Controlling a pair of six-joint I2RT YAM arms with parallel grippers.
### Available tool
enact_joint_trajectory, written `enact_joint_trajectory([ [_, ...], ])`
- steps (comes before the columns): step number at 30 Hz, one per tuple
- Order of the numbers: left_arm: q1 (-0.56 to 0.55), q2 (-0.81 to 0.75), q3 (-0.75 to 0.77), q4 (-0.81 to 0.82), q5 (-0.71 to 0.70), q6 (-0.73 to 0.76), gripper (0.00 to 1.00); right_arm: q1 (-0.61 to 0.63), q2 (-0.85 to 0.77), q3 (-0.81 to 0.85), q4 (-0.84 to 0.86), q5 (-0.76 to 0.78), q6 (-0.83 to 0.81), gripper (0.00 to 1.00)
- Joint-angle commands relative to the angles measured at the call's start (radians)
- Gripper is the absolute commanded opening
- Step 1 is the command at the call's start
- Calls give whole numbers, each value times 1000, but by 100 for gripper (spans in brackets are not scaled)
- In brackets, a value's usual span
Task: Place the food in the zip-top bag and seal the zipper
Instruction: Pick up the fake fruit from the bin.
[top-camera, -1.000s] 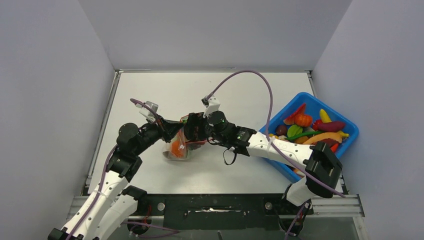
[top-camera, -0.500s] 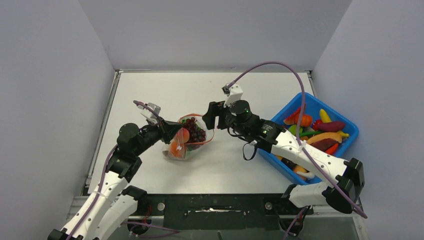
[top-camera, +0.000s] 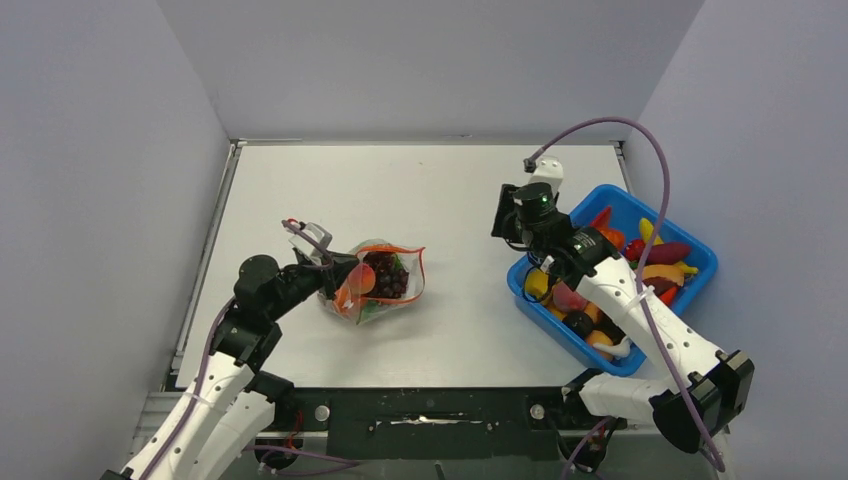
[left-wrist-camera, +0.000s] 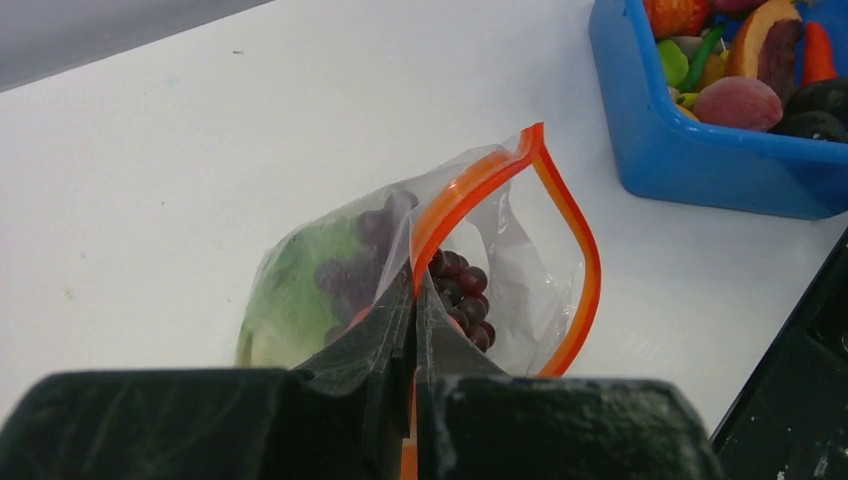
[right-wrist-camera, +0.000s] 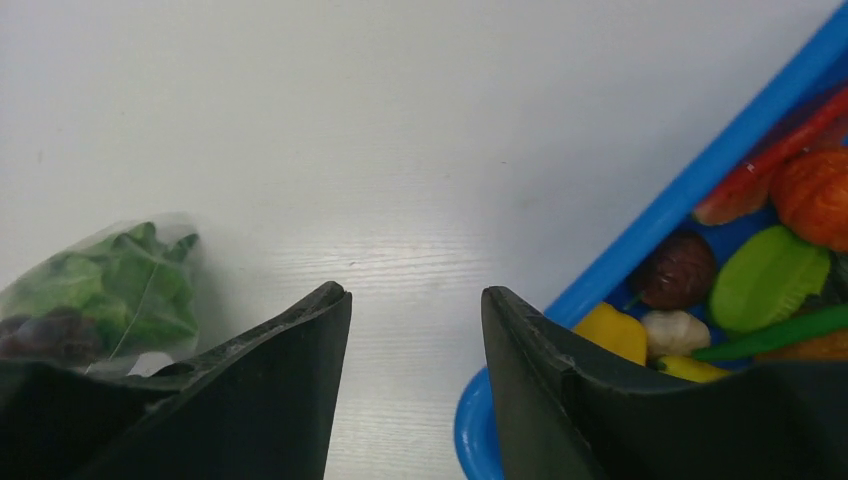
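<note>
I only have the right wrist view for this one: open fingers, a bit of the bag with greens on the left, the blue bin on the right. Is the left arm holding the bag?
Observer: Yes. In the left wrist view the left fingers are shut on the zipper at one end of the zip-top bag's mouth.
Operator: Is the mouth sealed?
Observer: No. The zipper's two sides bow apart in an open loop.
Operator: Anything in it besides greens?
Observer: From the top camera, an orange piece beside dark grapes.
</note>
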Motion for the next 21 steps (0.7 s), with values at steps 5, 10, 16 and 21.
enact_joint_trajectory([
  [5, -3, -40, -22, 64, 9, 49, 0, -147, -76, -69, -138, 46, 133, 59],
  [10, -8, -65, -33, 66, 7, 53, 0, -165, -112, -107, -210, 65, 239, 68],
  [16, -8, -64, -26, 59, 11, 54, 0, -177, -98, -123, -387, 149, 453, 75],
  [21, -8, -78, -31, 61, 6, 55, 0, -200, -40, -117, -576, 256, 658, 78],
])
